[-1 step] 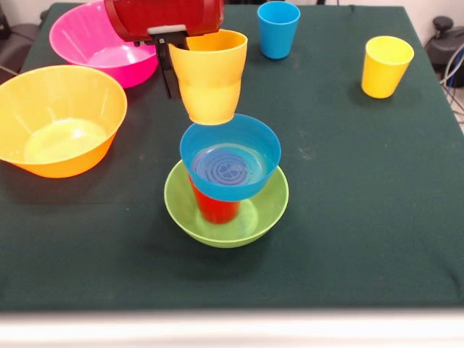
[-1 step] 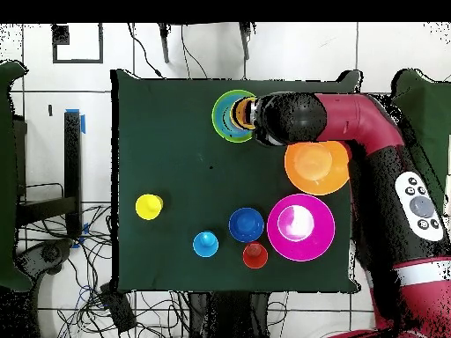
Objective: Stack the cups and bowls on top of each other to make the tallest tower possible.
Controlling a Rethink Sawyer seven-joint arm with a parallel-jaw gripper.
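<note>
We found the pincer [image 1: 190,69] clamped on the rim of an orange cup [image 1: 210,76], held just above the tower [image 1: 226,192]: green bowl, red cup, blue bowl, mid-bench. We judged placement in hand; next, centre and lower.

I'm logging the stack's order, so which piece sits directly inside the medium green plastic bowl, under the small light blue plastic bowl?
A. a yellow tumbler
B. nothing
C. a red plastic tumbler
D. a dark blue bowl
C: in the front view a red plastic tumbler stands in the medium green plastic bowl, with the small light blue plastic bowl resting on top of it.
</note>
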